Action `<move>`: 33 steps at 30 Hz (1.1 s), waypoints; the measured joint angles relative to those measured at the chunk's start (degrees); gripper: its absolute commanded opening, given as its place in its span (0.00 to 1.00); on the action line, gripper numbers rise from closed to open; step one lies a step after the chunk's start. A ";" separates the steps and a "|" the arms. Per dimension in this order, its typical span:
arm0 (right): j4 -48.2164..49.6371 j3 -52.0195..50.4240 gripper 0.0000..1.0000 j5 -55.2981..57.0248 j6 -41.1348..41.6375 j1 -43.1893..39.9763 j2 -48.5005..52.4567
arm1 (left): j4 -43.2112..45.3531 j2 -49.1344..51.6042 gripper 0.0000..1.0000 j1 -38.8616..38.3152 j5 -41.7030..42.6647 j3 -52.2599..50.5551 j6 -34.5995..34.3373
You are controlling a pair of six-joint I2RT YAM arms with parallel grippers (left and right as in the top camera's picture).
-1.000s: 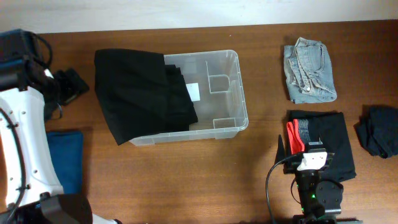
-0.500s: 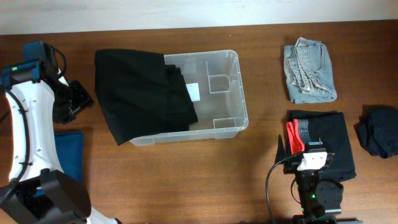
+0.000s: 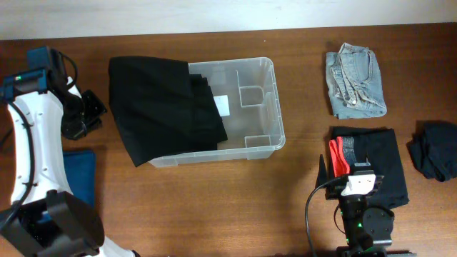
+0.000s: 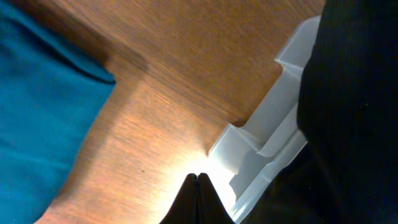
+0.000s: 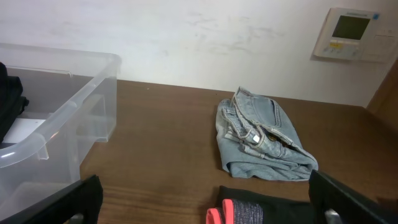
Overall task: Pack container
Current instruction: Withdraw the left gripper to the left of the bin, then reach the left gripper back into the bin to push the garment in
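The container (image 3: 251, 107) is a clear plastic bin at the table's middle, with a white label on its base. A black garment (image 3: 161, 107) is draped over its left half and hangs out past the left rim. My left gripper (image 3: 93, 108) hovers over bare wood just left of that garment. In the left wrist view its fingers (image 4: 196, 186) are pressed together on nothing, near the container's corner (image 4: 264, 140) and the black garment (image 4: 354, 93). My right gripper (image 3: 355, 170) stands open over a folded black garment (image 3: 375, 164) with a red and grey band.
A blue cloth (image 3: 80, 178) lies at the left edge, below my left gripper. Folded light jeans (image 3: 355, 80) lie at the back right, and a dark crumpled garment (image 3: 434, 150) lies at the far right. The right wrist view shows the jeans (image 5: 261, 137) and the container's wall (image 5: 56, 130).
My left gripper has shut on nothing, and its arm has swung a little right towards the container. The right arm and the clothes have not moved.
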 measured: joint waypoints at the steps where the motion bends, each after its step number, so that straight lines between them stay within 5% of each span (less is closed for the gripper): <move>1: 0.00 0.00 0.98 0.02 -0.07 0.00 0.00 | 0.50 0.13 0.01 0.00 0.39 -0.04 -0.02; 14: 0.00 0.00 0.98 0.02 -0.04 0.00 0.00 | 6.05 0.24 0.01 0.00 11.98 -0.04 2.16; 33: 0.00 0.00 0.98 0.00 -0.04 0.00 0.00 | 4.81 3.74 0.01 -2.99 13.51 -0.04 2.38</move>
